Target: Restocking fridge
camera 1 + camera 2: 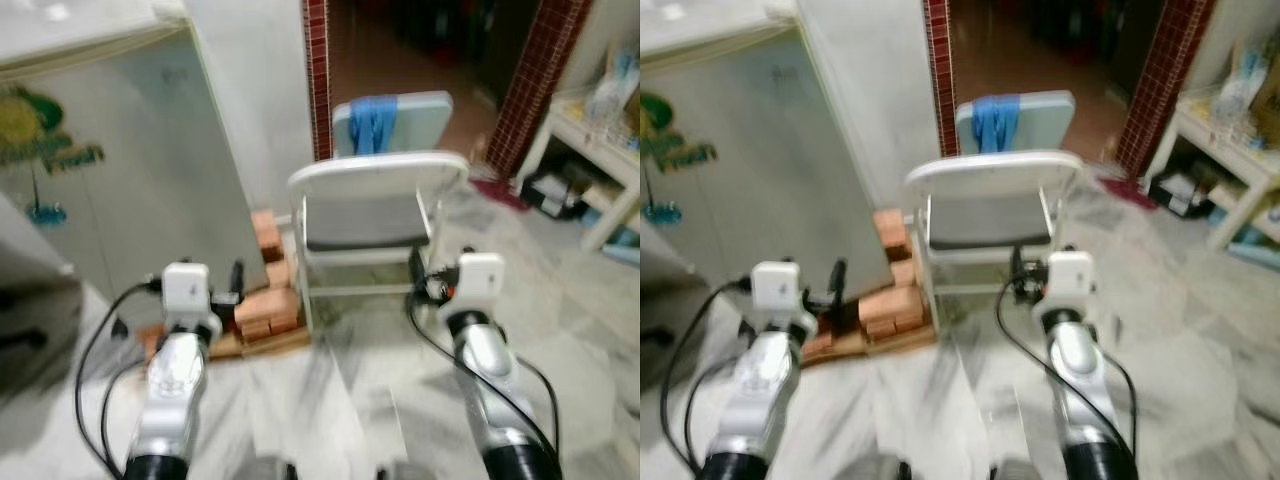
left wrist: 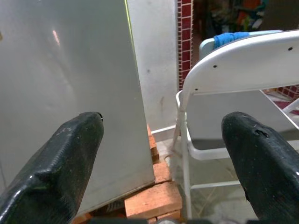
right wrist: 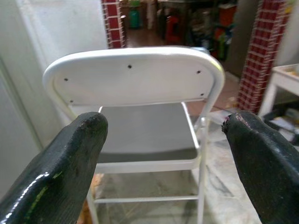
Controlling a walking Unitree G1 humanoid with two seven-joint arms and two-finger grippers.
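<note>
Fridge (image 1: 120, 170) upright on bricks (image 1: 268, 305)

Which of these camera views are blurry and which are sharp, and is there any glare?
Both eye views are smeared, most on the floor and shelf; both wrist views are sharp on the white chair; the left wrist view shows a faint glare on the fridge.

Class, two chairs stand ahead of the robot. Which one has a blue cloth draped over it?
The farther chair, the pale blue one by the brick pillar; its blue cloth hangs over the backrest. The nearer white folding chair is bare.
</note>
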